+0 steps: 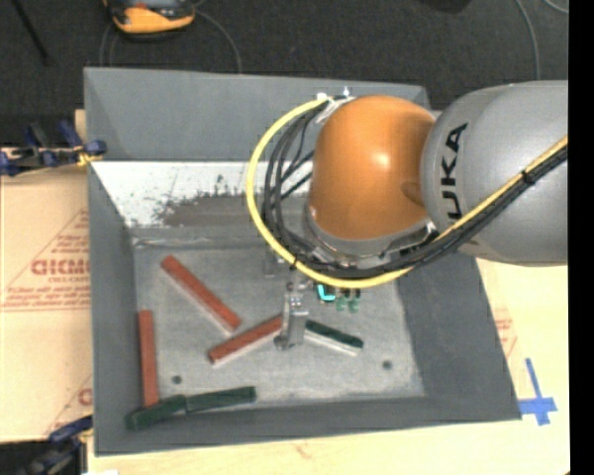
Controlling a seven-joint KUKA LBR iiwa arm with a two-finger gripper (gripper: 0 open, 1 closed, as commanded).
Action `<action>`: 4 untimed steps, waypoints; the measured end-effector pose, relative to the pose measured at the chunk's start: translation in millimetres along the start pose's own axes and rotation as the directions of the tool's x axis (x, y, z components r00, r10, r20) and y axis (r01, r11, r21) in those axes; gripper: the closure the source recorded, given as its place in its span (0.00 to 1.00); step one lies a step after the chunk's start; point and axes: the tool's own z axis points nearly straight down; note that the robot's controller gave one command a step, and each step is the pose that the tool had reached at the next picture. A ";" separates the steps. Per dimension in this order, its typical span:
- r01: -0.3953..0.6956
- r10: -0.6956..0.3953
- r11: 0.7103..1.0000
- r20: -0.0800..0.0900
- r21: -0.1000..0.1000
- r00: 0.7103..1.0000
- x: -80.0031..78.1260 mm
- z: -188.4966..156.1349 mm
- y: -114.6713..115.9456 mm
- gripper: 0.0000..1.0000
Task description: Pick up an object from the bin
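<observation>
Looking down, camera view: the bin is grey metal with sloped walls and a flat, speckled floor, so the loose pieces lie flat.
Gripper: the gripper hangs low over mid-floor, under the arm's glossy orange cover. Whether it is open or closed cannot be told, and nothing is seen in its hold.
Likely pick: the mid red bar has its right end at the gripper's tip. The short green bar starts just beside the tip, on the other side.
Why there: the two ends nearly meet under the tool, so which bar it is set for is unclear.
Others: the slanted red bar, left red bar and long green bar all lie well apart from the gripper.
Shapes: the bars are thin, straight, matte strips that look rigid. Lying flat, they probably offer only their narrow edges to grip.
</observation>
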 end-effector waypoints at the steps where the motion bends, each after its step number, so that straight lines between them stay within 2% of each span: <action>1: -0.003 0.003 1.000 0.007 -0.001 1.000 -1.6 -3.5 -0.4 0.00; 2: 0.058 -0.058 0.998 0.013 0.001 0.998 -11.1 64.7 -30.3 0.00; 3: 0.160 -0.160 0.987 0.011 0.002 0.987 -22.0 147.4 -40.7 0.00; 4: 0.188 -0.188 0.982 0.005 0.000 0.982 -4.3 159.6 -10.0 0.00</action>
